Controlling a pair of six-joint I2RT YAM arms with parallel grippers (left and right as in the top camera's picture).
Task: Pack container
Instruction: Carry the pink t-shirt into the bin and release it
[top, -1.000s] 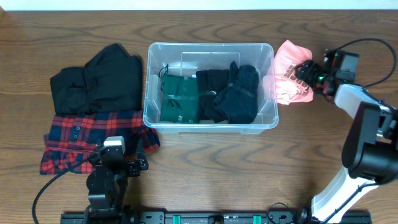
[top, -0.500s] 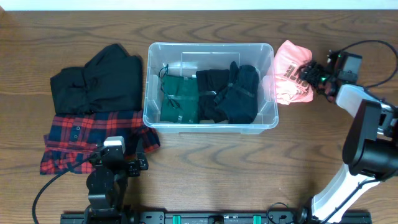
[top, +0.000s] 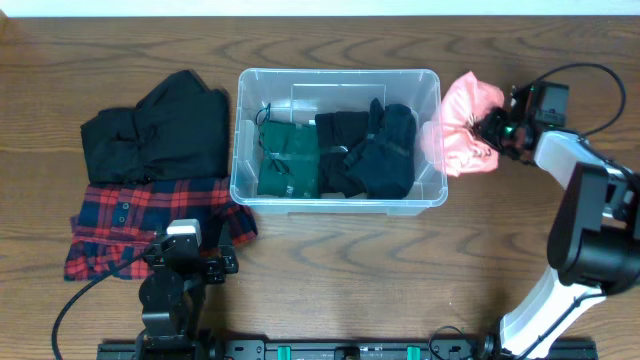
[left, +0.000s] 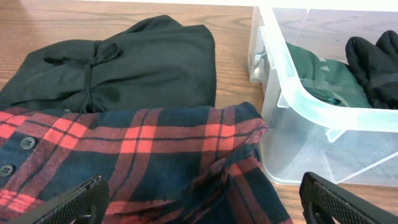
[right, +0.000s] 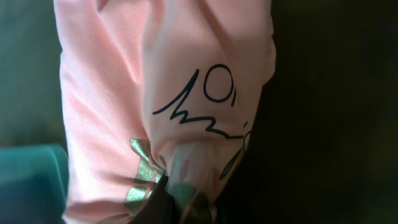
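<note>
The container, a clear bin at mid-table, holds a green garment and black garments. Just right of it a pink garment is bunched up, and my right gripper is shut on its right side. The right wrist view is filled by the pink fabric, which gathers into the gripper at the bottom. My left gripper stands open and empty near the front left. Its fingers straddle the edge of a red plaid shirt, with the container's corner at the right.
A black garment lies left of the bin, and the red plaid shirt lies in front of it. The right arm's cable loops at the far right.
My right gripper has shut on the pink garment. The fabric has bunched up and shifted slightly toward the bin. The left arm has not moved.
</note>
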